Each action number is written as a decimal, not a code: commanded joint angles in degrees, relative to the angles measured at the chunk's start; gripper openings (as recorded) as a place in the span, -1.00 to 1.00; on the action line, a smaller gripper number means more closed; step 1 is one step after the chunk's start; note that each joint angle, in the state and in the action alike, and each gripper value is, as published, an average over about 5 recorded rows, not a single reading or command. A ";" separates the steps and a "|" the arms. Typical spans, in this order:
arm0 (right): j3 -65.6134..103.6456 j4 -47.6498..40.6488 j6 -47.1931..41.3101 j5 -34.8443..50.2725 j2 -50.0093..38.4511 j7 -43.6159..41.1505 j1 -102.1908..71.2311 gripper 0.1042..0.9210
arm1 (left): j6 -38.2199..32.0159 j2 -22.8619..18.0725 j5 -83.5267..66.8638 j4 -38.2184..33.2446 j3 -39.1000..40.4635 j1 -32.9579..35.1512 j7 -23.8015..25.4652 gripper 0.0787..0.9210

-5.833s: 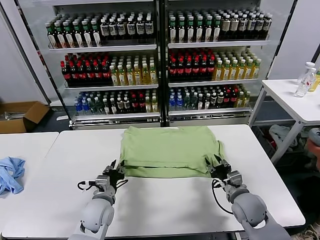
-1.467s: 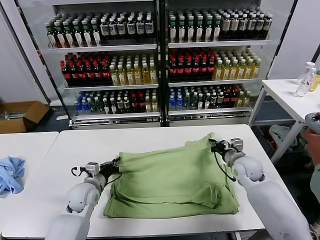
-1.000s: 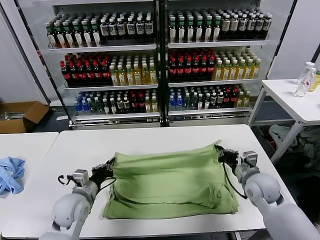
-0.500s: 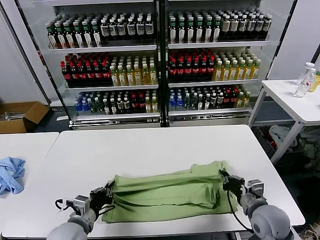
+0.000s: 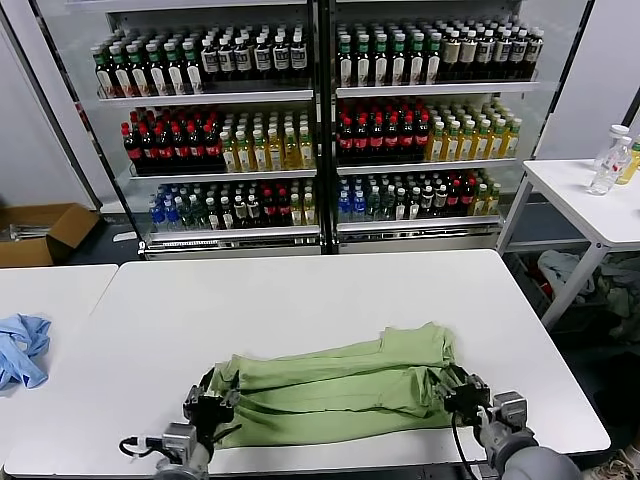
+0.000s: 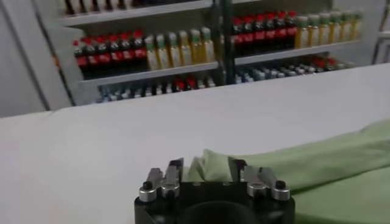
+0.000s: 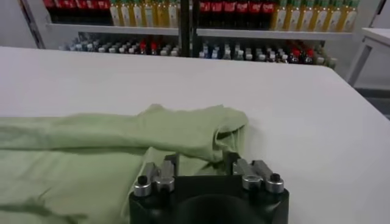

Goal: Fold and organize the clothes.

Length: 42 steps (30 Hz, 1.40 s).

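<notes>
On table's near edge, left gripper (image 5: 207,406), right gripper (image 5: 462,392) fingers pinching green shirt (image 5: 335,385) corners

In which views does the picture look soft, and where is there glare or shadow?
Head view: sharp, soft even light, faint shadow under the green shirt. Both wrist views: shirt and table fairly clear, shelf bottles behind blurred; no strong glare.

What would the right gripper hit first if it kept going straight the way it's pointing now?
The green shirt. The right gripper already has shirt fabric between its fingers, so it would push into that folded edge. Beyond lies bare white table, then, much farther off, the drinks cooler.
</notes>
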 commanded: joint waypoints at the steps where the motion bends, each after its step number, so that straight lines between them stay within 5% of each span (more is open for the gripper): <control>1: 0.44 1.39 0.14 -1.21 0.17 -0.06 -2.65 0.46 | -4.35 -10.10 7.52 9.70 2.99 -0.84 -10.71 0.24; 6: 0.50 1.36 0.17 -0.93 -0.25 -0.07 -2.63 0.73 | -4.38 -10.37 5.59 10.02 2.80 -0.14 -10.88 0.36; 15: 0.44 1.91 0.40 0.33 -0.52 0.33 -1.94 0.76 | -5.26 -8.85 -0.37 8.29 1.39 0.53 -6.99 -0.25; 25: 1.26 2.58 1.51 2.13 -2.26 0.63 -1.21 0.76 | -6.84 1.56 -5.81 6.99 -13.31 -3.21 -3.02 -0.88; 35: 0.41 2.64 2.00 3.25 -3.18 0.77 0.84 0.76 | -2.36 10.86 -23.75 5.98 -32.63 -7.71 -0.88 -0.93; 42: 0.31 2.92 2.34 3.19 -3.10 0.75 0.68 0.76 | 3.20 3.35 -45.06 -9.39 -23.78 -5.27 1.39 -0.93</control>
